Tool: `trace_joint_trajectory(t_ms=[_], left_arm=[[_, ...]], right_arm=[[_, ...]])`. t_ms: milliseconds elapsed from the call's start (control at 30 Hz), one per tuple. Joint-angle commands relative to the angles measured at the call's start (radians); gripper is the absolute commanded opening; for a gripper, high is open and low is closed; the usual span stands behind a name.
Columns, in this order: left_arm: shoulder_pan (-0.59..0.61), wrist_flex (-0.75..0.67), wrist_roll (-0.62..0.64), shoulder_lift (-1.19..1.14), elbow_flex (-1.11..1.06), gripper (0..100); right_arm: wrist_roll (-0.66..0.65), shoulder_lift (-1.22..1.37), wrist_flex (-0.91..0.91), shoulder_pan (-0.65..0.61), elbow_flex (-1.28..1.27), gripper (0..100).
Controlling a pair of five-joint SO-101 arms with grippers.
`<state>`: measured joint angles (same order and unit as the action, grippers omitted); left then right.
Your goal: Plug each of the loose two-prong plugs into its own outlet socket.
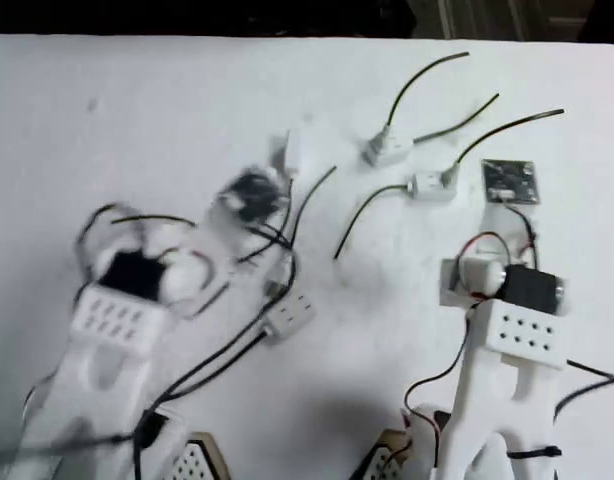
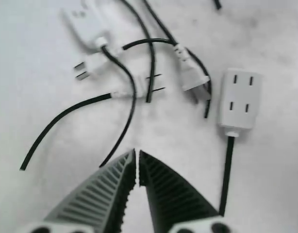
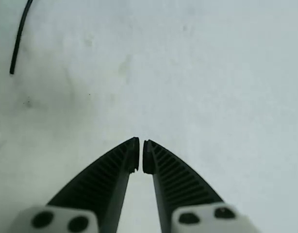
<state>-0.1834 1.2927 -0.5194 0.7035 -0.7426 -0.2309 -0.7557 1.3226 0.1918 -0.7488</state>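
My left gripper (image 2: 137, 154) is shut and empty, low over the table. Beyond it lies a white outlet block (image 2: 239, 99) with two pairs of slots and a black cord. Three loose two-prong plugs lie past the tips: one (image 2: 88, 70) with bare prongs, one (image 2: 139, 90) on a short black cable, and one (image 2: 190, 73) beside the block. In the high view the outlet block (image 1: 290, 315) lies mid-table, and two short-cabled plugs (image 1: 387, 148) (image 1: 430, 185) lie farther back. My right gripper (image 3: 140, 145) is shut on nothing over bare table.
The left arm (image 1: 117, 310) stands front left and the right arm (image 1: 522, 330) front right. A second white outlet piece (image 2: 86, 19) lies among tangled black cables (image 1: 237, 350). The small dark board (image 1: 509, 180) at right is the right arm's wrist camera. A cable end (image 3: 18, 43) lies off the right gripper's side.
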Motion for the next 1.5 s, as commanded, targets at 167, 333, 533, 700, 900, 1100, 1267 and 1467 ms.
trace_joint_trajectory(t_ms=[167, 333, 533, 700, 900, 1100, 1267, 1467], left_arm=[[0.381, -0.190, 0.158, 0.437, -0.338, 2], [0.444, -0.216, 0.163, 0.625, -0.511, 2], [0.444, -0.209, 0.164, 0.848, -0.680, 2], [0.444, -0.204, 0.166, 0.998, -0.789, 2], [0.444, -0.091, 0.166, 1.116, -0.807, 2], [0.444, -0.130, 0.158, 1.110, -0.901, 2], [0.444, -0.167, 0.158, 1.106, -0.950, 2], [0.450, -0.058, 0.161, 1.106, -0.951, 2]], right_arm=[[0.121, -0.019, 0.002, -0.328, 0.044, 2.1], [0.143, -0.019, -0.001, -0.507, 0.044, 2.1], [0.198, -0.018, -0.077, -0.648, 0.040, 2.2], [0.261, 0.068, -0.105, -0.723, 0.066, 2.2], [0.345, 0.338, -0.111, -0.782, 0.193, 9.4], [0.362, 0.550, -0.119, -0.812, 0.342, 9.1], [0.402, 0.691, -0.174, -0.803, 0.405, 9.1], [0.402, 0.750, -0.180, -0.794, 0.437, 9.1]])
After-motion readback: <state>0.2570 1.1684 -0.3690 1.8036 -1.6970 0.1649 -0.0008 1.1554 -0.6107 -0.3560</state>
